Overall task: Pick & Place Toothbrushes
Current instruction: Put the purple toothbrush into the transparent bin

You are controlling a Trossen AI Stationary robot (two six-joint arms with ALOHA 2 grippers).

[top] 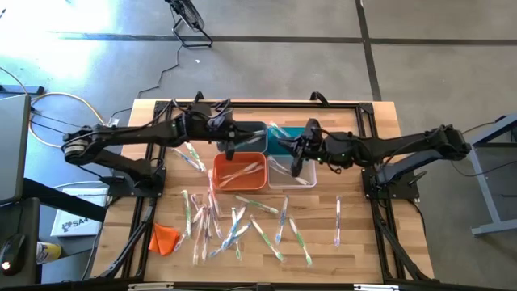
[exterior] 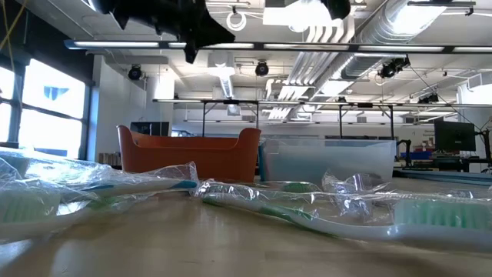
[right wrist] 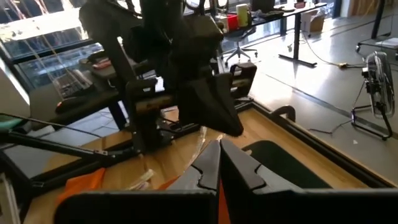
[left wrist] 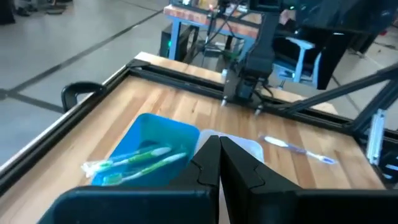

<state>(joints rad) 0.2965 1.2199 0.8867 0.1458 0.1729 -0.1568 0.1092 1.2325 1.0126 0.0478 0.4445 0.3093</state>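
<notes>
While both closed hands, left hand (top: 229,151) and right hand (top: 296,168), hover over the bins, most toothbrushes (top: 234,225) lie scattered nearer the table's front.

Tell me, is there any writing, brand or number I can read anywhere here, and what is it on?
"SA4": partly readable print on a white box on the floor left of the table; the rest is too small.
Toothbrushes and their clear wrappers: no legible print.
Orange bin: no label visible.
Nothing else is readable.

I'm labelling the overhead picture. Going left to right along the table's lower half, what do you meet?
Orange cloth lump → main scatter of wrapped toothbrushes → lone toothbrush on the right.
</notes>
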